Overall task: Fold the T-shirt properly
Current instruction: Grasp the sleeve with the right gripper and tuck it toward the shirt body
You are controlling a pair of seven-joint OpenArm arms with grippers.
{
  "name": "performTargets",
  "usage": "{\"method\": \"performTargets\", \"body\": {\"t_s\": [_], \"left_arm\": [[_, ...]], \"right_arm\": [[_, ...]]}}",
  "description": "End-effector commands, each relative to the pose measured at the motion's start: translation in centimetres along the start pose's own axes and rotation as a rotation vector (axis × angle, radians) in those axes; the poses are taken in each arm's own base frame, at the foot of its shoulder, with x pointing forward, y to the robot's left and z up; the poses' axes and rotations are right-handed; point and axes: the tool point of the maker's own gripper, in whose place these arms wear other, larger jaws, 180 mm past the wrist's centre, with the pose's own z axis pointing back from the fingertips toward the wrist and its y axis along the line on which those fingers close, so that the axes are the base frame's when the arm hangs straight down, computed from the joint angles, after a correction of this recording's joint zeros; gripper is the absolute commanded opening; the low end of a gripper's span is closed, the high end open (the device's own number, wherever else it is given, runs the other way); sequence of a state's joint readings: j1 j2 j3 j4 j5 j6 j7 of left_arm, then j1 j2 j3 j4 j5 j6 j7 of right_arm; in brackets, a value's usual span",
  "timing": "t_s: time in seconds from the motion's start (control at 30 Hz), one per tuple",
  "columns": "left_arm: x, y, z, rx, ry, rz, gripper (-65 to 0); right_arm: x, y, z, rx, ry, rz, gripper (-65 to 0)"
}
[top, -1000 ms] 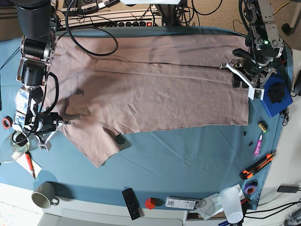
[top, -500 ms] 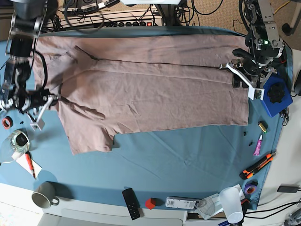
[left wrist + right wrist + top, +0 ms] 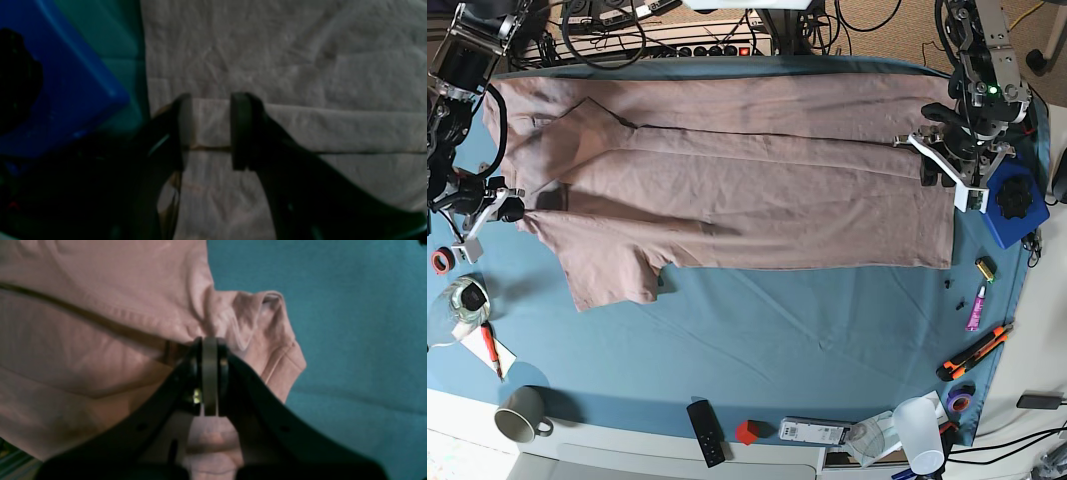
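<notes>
The dusty-pink T-shirt lies stretched along the teal table cloth, folded lengthwise, with one sleeve sticking out toward the front. My right gripper is at the shirt's left end. In the right wrist view it is shut on a bunched edge of the shirt. My left gripper is at the hem end on the right. In the left wrist view it is open, its fingers either side of the folded edge of the shirt.
A blue box with a black knob sits just right of my left gripper. A mug, remote, plastic cup, orange cutter and pink tube line the front and right edges. A red tape roll lies at the left.
My right gripper has pulled the shirt's left end further left and toward the back. The sleeve slid left and the body lies flatter. The left arm has not moved.
</notes>
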State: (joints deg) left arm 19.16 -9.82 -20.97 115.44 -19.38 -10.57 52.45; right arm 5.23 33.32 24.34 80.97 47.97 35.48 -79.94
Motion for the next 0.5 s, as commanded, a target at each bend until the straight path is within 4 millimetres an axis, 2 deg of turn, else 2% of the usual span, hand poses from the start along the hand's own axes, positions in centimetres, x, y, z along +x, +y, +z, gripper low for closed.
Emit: {"method": "performTargets", "body": {"t_s": [0.0, 0.07, 0.13, 0.2, 0.27, 0.37, 0.47], "left_arm": [[1.1, 0.0, 0.3, -0.001, -0.04, -0.008, -44.6], [1.0, 0.0, 0.3, -0.001, -0.037, -0.008, -44.6], [0.9, 0.0, 0.3, -0.001, -0.033, -0.008, -44.6], [0.9, 0.0, 0.3, -0.001, -0.033, -0.008, -44.6], [0.9, 0.0, 0.3, 0.0, -0.035, -0.008, -44.6], [1.0, 0.0, 0.3, -0.001, -0.036, -0.008, -44.6], [1.0, 0.0, 0.3, -0.001, -0.035, -0.008, -44.6]], "right_arm": [[2.0, -0.7, 1.4, -0.023, -0.053, 0.029, -61.5], [2.1, -0.7, 1.4, -0.026, -0.056, 0.03, -52.9], [2.3, -0.8, 1.5, -0.027, -0.062, 0.031, -48.9], [2.8, -0.8, 1.6, -0.028, -0.082, 0.032, -48.9], [3.7, -1.9, 1.9, -0.093, -0.102, 0.02, -49.0], [6.7, -4.9, 3.3, -0.262, -0.205, -0.043, -49.1], [9.8, -6.2, 4.4, -0.32, -0.305, -0.056, -49.2]]}}
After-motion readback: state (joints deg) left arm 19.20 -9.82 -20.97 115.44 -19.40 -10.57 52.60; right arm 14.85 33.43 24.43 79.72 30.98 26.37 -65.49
